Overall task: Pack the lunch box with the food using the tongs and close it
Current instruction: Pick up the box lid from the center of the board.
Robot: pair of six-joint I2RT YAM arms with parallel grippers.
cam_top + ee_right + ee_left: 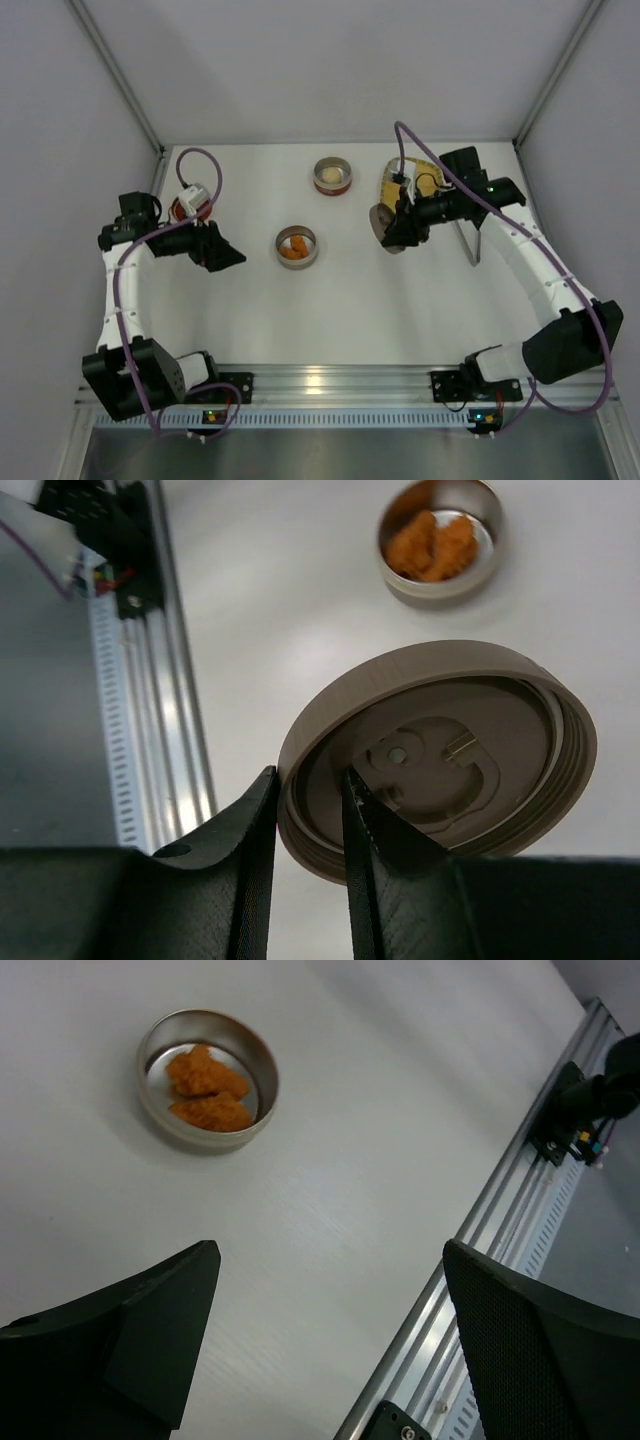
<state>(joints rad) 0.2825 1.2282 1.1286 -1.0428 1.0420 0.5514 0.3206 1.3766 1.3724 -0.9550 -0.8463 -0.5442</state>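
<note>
My right gripper (308, 775) is shut on the rim of a round beige screw lid (440, 760), one finger inside the rim and one outside. The lid (384, 232) hangs tilted above the table, beside the yellow tray (415, 180). The orange food chunks (205, 1085) lie in a small tin (297, 247) mid-table. A whitish lump (331, 175) sits in a second tin further back. The tongs (472, 245) lie on the table right of my right gripper. My left gripper (330, 1250) is open and empty, left of the orange tin. A red round pot (186, 210) shows partly behind the left wrist.
Grey walls close in the table on the left, back and right. An aluminium rail (320, 385) with both arm bases runs along the near edge. The purple cables (205, 160) loop above both arms.
</note>
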